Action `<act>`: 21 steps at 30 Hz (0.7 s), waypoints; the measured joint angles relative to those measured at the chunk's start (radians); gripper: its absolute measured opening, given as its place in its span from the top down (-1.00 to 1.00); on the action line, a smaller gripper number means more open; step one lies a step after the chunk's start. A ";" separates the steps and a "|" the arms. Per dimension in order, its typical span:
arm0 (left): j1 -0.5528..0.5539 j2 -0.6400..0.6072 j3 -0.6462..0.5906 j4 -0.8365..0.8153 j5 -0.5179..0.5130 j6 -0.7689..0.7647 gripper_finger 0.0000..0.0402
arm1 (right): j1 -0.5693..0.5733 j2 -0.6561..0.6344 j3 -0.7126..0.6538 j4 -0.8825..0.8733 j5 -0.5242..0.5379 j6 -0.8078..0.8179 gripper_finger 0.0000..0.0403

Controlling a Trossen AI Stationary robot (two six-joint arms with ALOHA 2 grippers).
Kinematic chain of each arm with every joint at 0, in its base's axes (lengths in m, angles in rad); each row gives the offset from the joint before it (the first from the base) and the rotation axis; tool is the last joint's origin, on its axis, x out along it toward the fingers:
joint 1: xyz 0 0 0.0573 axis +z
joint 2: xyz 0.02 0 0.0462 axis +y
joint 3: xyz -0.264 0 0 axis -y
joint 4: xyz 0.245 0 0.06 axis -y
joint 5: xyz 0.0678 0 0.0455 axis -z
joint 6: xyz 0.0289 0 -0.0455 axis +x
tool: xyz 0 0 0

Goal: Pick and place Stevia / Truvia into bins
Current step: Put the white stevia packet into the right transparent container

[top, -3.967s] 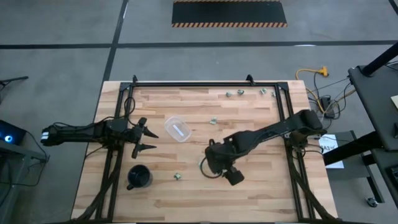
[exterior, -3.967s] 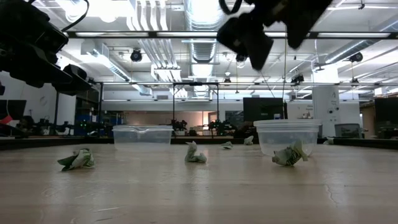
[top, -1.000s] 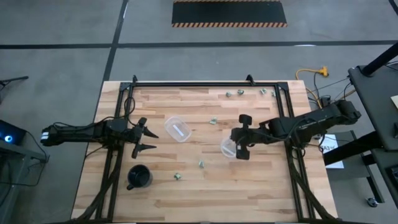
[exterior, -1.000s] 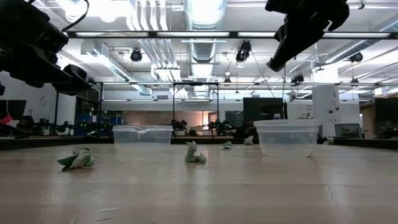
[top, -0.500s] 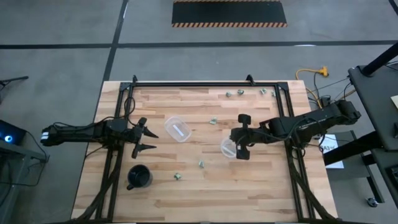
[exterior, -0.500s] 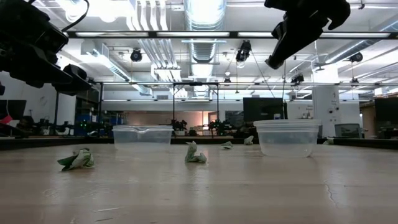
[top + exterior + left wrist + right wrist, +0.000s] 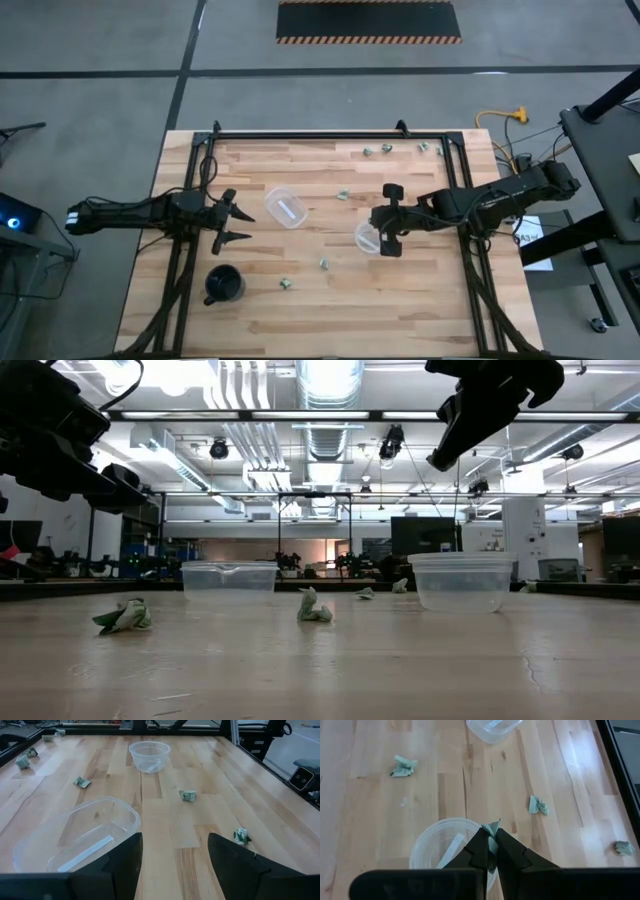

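A crumpled pale green-and-white sweetener packet was pinched between the clenched fingers of the right gripper, only its tip poking out past the fingertips, so its long axis could not be made out, and it hung directly above the small round clear plastic bin near the middle of the wooden table. The right arm reached in level from the table's right side with its wrist held above that bin, while the left gripper waited at the left side with its fingers spread, pointing at the second clear plastic bin just beyond it. Other crumpled packets lay loose on the wood, two nearer the front edge, one mid-table and several by the far edge, too small to tell which way they pointed.
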 joint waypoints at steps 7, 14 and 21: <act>0.000 0.000 0.000 0.001 0.000 0.000 -0.04 | 0.000 0.000 0.000 0.000 -0.007 0.003 0.93; 0.000 0.000 0.000 0.001 0.000 0.000 -0.04 | 0.000 0.000 0.000 0.000 -0.011 0.042 0.93; 0.000 0.000 0.000 0.001 0.000 0.000 -0.04 | 0.000 0.000 0.000 0.000 -0.014 0.067 0.93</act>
